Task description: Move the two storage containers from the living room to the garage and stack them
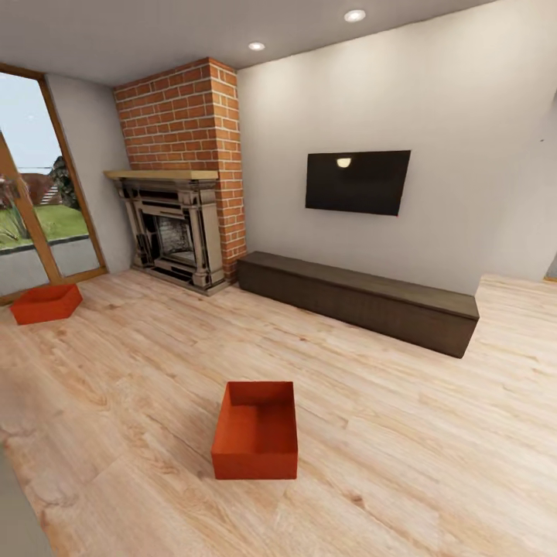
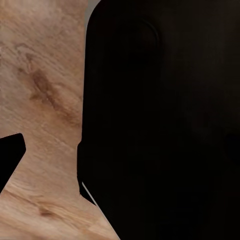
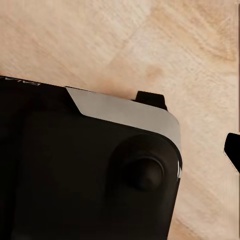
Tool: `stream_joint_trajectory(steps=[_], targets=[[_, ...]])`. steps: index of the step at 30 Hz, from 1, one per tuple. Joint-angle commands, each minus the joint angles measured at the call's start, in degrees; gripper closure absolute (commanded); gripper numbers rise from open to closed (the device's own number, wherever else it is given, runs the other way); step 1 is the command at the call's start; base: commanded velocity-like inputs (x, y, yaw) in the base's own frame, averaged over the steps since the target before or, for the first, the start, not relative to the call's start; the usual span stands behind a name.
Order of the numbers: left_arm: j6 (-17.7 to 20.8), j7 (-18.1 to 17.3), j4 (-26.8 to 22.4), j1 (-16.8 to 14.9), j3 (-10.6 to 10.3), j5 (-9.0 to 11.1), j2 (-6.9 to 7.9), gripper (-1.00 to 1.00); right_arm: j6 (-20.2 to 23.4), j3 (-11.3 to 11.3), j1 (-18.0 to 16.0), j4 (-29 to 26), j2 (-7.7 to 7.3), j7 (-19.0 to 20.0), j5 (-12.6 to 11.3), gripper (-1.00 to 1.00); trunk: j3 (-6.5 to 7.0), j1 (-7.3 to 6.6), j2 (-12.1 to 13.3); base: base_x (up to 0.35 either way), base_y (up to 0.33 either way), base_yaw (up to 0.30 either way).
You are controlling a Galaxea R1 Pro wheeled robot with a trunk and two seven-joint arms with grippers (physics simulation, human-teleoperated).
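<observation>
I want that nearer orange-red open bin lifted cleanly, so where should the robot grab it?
Probably the two long side walls of the nearer orange-red rectangular bin, one gripper per side, coming from above. It sits upright and lidless on the wood plank floor, rims exposed.

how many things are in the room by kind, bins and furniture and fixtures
storage containers: 2, one near on the wood floor, one far by the glass door
brick fireplace: 1
low bench: 1
wall TV: 1
ceiling lights: 2
total: 8, counting the glass door
</observation>
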Motion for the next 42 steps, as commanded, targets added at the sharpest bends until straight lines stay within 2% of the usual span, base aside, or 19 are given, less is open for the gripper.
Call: stream_joint_trajectory(steps=[1,32,42], targets=[[0.0,0.0,0.0,0.0,0.0,0.6,0.0,-1.0,-0.3,0.4,-0.1,0.2,0.03,0.2,-0.6,-1.0,-0.05,0.03,0.0,0.318,0.0,0.002],[-0.1,0.0,0.0,0.0,0.0,0.6,0.09,-1.0,-0.3,0.4,-0.1,0.2,0.03,0.2,-0.7,-1.0,-0.05,0.03,0.0,0.318,0.0,0.0],[-0.1,0.0,0.0,0.0,0.0,0.6,0.09,-1.0,-0.3,0.4,-0.1,0.2,0.04,0.2,-0.7,-1.0,-0.05,0.03,0.0,0.176,0.0,0.02]])
